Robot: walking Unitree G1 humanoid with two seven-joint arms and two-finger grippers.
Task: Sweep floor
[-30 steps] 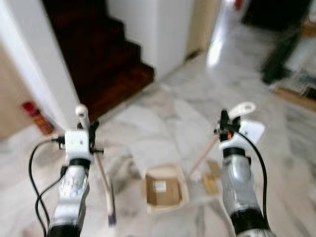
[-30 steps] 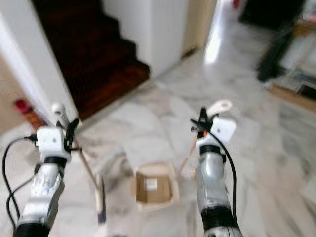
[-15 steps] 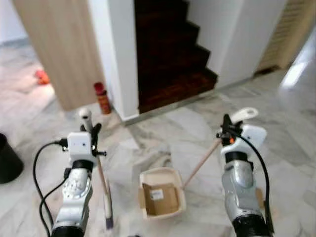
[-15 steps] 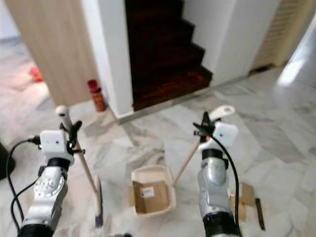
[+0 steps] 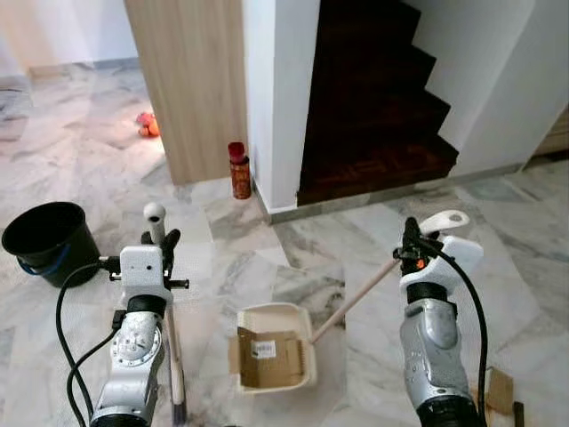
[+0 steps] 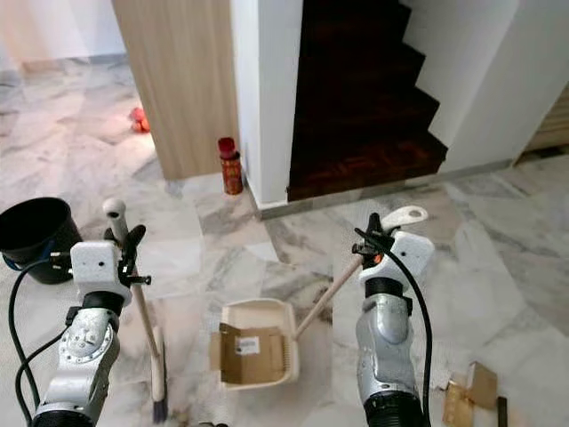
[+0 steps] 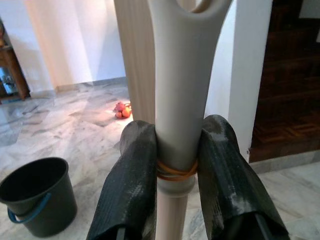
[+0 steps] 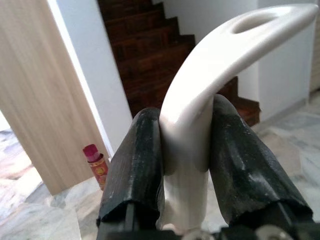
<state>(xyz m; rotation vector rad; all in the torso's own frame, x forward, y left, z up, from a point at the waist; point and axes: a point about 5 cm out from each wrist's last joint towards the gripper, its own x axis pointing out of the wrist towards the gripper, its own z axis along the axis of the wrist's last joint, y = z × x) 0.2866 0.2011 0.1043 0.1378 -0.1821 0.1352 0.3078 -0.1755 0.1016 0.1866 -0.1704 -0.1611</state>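
My left gripper [image 5: 165, 245] is shut on the pale handle of a broom [image 5: 171, 329], just below its white cap. The broom's head [image 6: 158, 391] rests on the marble floor beside my left arm. In the left wrist view both black fingers [image 7: 131, 185] clamp the broom handle [image 7: 176, 100]. My right gripper [image 5: 410, 240] is shut on the white looped grip of a long-handled dustpan [image 5: 270, 312], whose pan sits on the floor between my arms. A flattened cardboard piece [image 5: 268, 360] lies inside the pan. The right wrist view shows the dustpan grip [image 8: 200, 100] pinched between the fingers [image 8: 137, 165].
A black bucket [image 5: 46, 240] stands on the floor at the left. A red can [image 5: 237, 169] sits at the foot of a white pillar [image 5: 280, 98], beside a wood panel [image 5: 191, 80]. Dark stairs [image 5: 373, 107] rise ahead. Cardboard scraps [image 5: 498, 390] lie at the lower right.
The camera has swung left: the stairs slid rightward in view and the bucket and wood panel came into sight. Both grippers keep their hold.
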